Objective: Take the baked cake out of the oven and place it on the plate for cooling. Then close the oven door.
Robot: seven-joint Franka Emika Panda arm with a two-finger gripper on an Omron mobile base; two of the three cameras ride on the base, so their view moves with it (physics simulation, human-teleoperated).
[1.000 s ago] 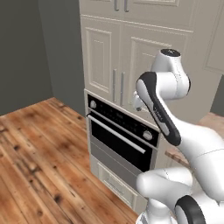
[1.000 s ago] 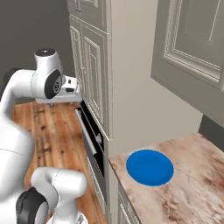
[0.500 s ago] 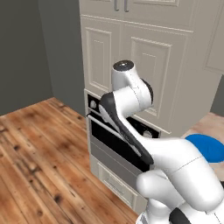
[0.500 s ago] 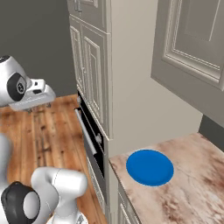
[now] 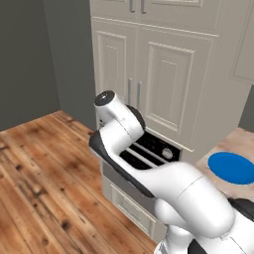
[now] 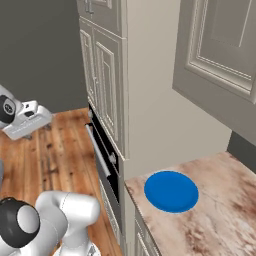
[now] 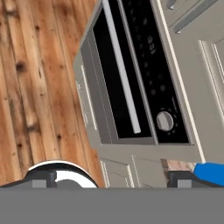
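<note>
The oven (image 7: 144, 74) has a black control strip with a round silver knob (image 7: 164, 120). Its oven door (image 7: 111, 78), black glass with a long silver bar handle (image 7: 121, 70), stands upright against the oven front. From the side, the oven door (image 6: 102, 162) shows edge-on. The blue plate (image 6: 171, 191) lies on the marble counter right of the oven, and the plate (image 5: 231, 167) is bare. My gripper (image 7: 113, 179) is open and empty, hanging over the wooden floor and facing the door from a distance. The gripper (image 6: 40, 117) is in front of the oven. The cake is out of view.
Cream panelled cabinets (image 5: 163, 74) rise above the oven, and a drawer front (image 5: 126, 208) sits below it. Wood floor (image 5: 44, 173) spreads to the left. The marble counter (image 6: 225, 200) runs right, under a wall cabinet (image 6: 220, 60). My arm (image 5: 129, 144) crosses the oven front.
My arm has swung left and back, carrying the hand away from the oven front out over the floor. The jaws have stayed open. The door and plate have not moved.
</note>
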